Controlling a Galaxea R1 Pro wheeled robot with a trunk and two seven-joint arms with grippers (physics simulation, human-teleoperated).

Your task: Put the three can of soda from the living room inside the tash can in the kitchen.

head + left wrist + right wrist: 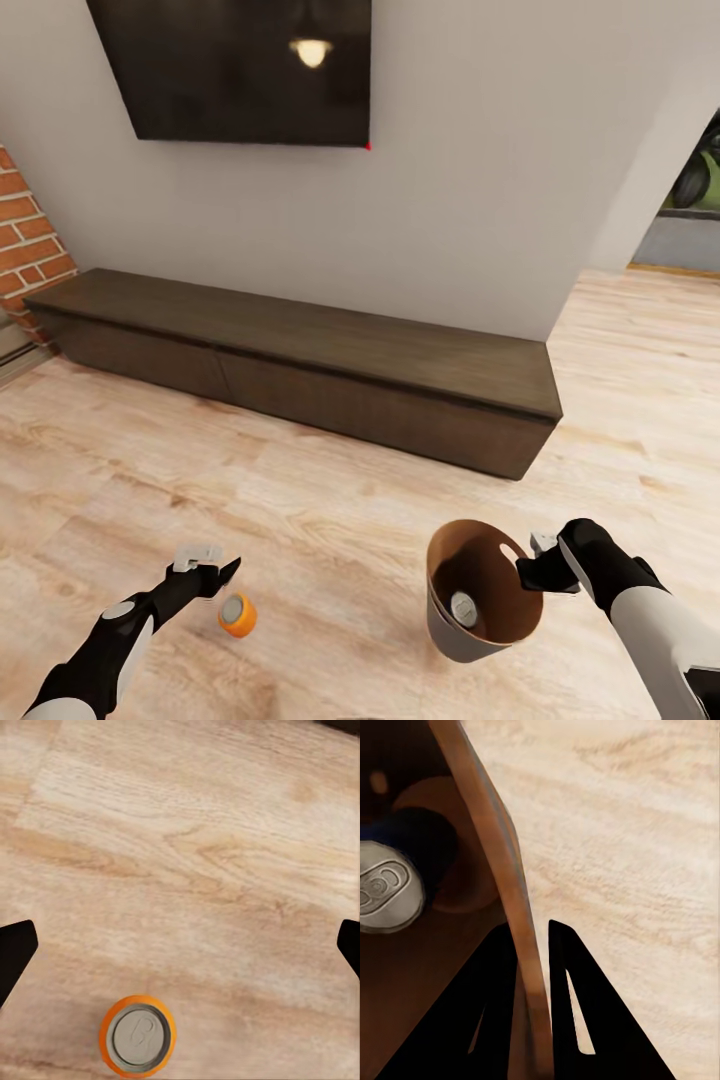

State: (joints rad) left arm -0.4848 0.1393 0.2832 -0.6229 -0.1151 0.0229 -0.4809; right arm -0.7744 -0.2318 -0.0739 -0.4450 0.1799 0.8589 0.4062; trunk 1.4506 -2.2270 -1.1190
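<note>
Orange can stood upright just below my spread left jaws; right jaws pinched the bucket rim.

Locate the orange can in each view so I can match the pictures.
Head view: orange can on the wood floor, lower left, beside the left gripper.
Left wrist view: near the bottom edge, top facing the camera.
Right wrist view: not in it.
Shared landmark: the wood floor.

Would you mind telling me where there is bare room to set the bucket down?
Bare wood floor lies between the low cabinet and both tools; the cabinet top is also bare. Tighter near the orange can by the left tool.
</note>
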